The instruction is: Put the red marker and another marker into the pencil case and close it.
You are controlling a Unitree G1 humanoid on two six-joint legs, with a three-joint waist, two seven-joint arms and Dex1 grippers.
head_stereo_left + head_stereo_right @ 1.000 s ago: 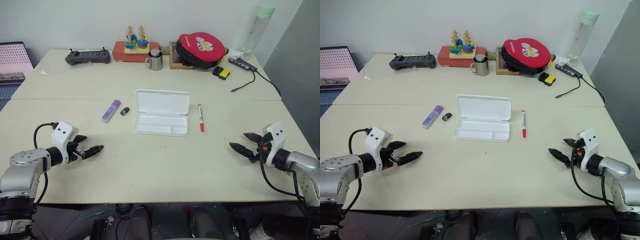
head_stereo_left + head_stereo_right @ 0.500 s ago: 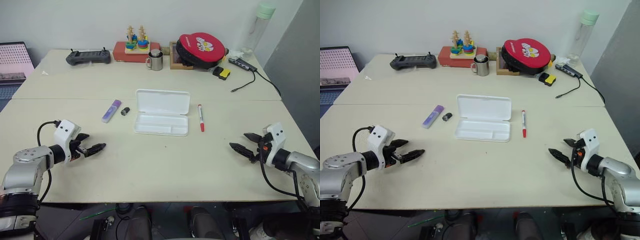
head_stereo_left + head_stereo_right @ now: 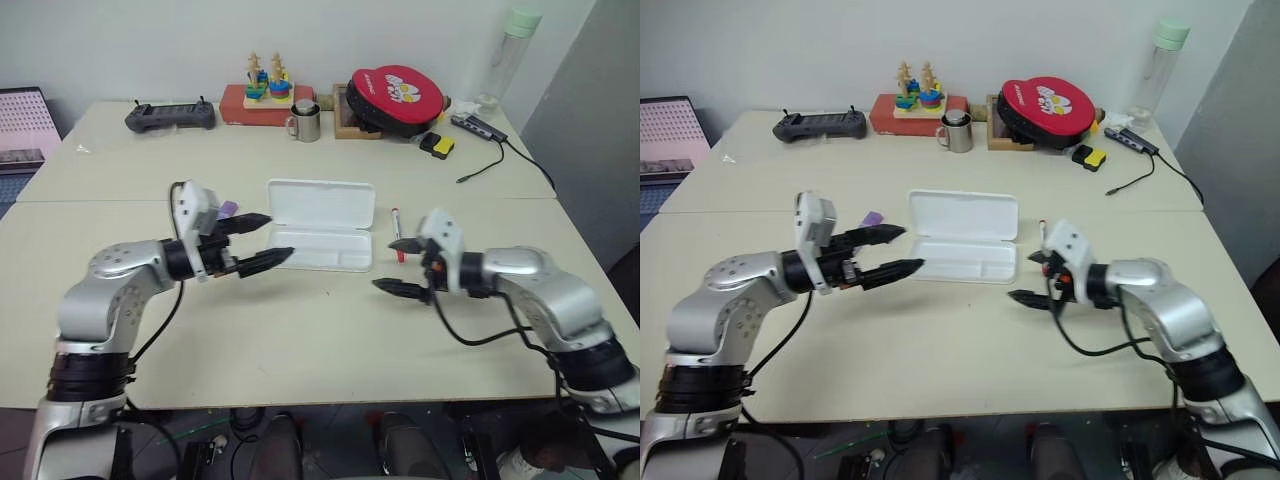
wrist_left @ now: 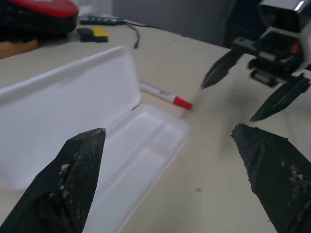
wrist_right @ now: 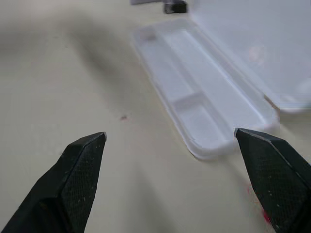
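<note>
We see a pale cream table point(image 3: 300, 330) made of two tops pushed together, the seam running across just behind the pencil case point(image 3: 320, 225), with a plain white wall behind and a grey partition on the right. The white case lies open at the middle, lid standing up at the back, its shallow divided tray holding nothing we can make out. The red marker point(image 3: 396, 234) lies on the table just right of the case, apart from it. The purple highlighter point(image 3: 871, 218) lies left of the case, mostly hidden behind our left arm.

Our left gripper point(image 3: 256, 243) hangs over the case's left end, fingers spread wide and holding nothing. Our right gripper point(image 3: 402, 268) hovers near the case's right front corner, just in front of the red marker, likewise splayed wide and holding nothing.

Along the back edge we see a black handheld controller point(image 3: 168, 116), a wooden stacking toy point(image 3: 261, 88) on a red base, a metal mug point(image 3: 305, 122), a red round pouch point(image 3: 396, 99), a yellow and black block point(image 3: 439, 146), a cabled adapter point(image 3: 478, 127) and a tall clear bottle point(image 3: 510, 55).
</note>
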